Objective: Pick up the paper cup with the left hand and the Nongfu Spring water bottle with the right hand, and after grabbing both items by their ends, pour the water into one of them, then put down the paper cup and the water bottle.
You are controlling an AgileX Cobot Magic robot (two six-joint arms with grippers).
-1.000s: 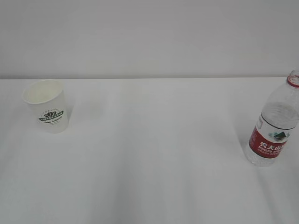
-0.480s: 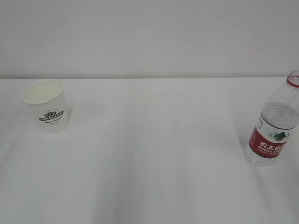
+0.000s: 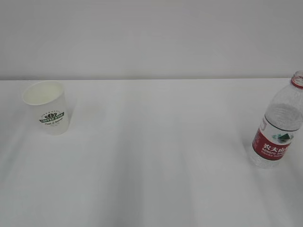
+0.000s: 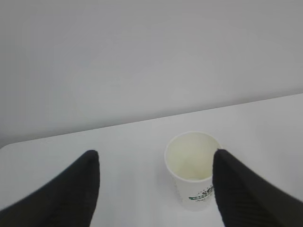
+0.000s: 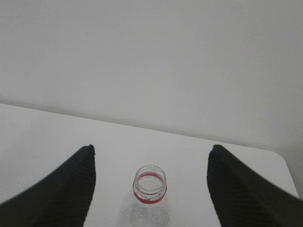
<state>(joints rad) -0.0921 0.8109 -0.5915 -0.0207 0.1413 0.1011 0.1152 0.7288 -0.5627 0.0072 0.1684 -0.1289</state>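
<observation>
Exterior view slants down across the table (image 3: 151,156); both wrist views look forward-down.

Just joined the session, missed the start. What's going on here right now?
Nothing is held yet. The paper cup stands upright on the left of the white table, and the Nongfu Spring water bottle stands uncapped on the right. The left gripper is open, with the cup ahead of it and closer to one finger than the other. The right gripper is open, with the bottle's mouth roughly centred between its fingers. Neither gripper touches its target, and no pouring has happened.
</observation>
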